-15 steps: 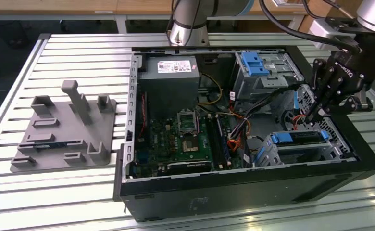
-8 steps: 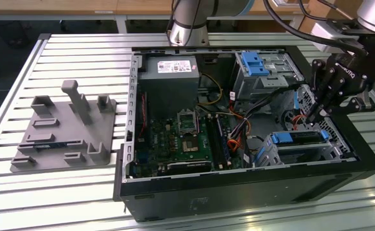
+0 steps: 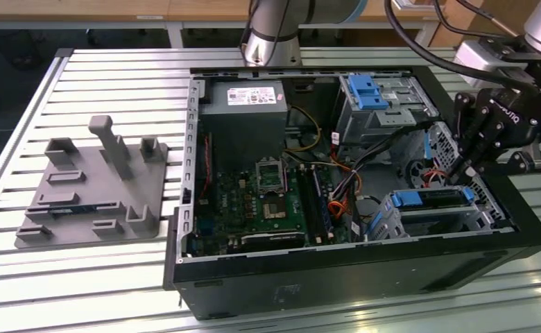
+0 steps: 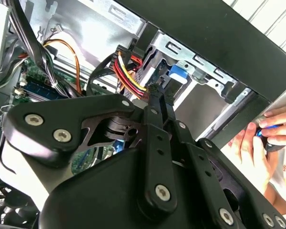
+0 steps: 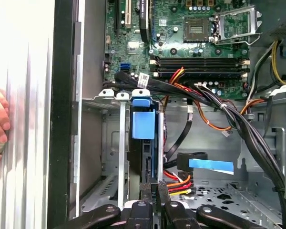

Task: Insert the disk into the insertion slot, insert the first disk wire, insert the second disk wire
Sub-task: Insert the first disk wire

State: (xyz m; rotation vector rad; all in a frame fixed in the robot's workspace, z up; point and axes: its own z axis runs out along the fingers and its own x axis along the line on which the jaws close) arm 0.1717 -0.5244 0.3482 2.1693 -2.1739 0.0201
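Observation:
The disk sits inside the insertion slot, the low silver cage at the near right of the open computer case. Its blue carrier tab faces the motherboard. My black gripper hangs just behind the cage, at the disk's back end. In both wrist views the fingers are pressed together, and a red, yellow and orange disk wire ends right at their tips. The same wire bundle runs up to the fingertips beside the blue carrier. A second flat cable with a blue label lies loose nearby.
A taller silver cage with a big blue latch stands at the case's far right. Black cable bundles cross above the motherboard. A person's hand rests outside the case wall. A grey fixture sits on the table at the exterior view's left.

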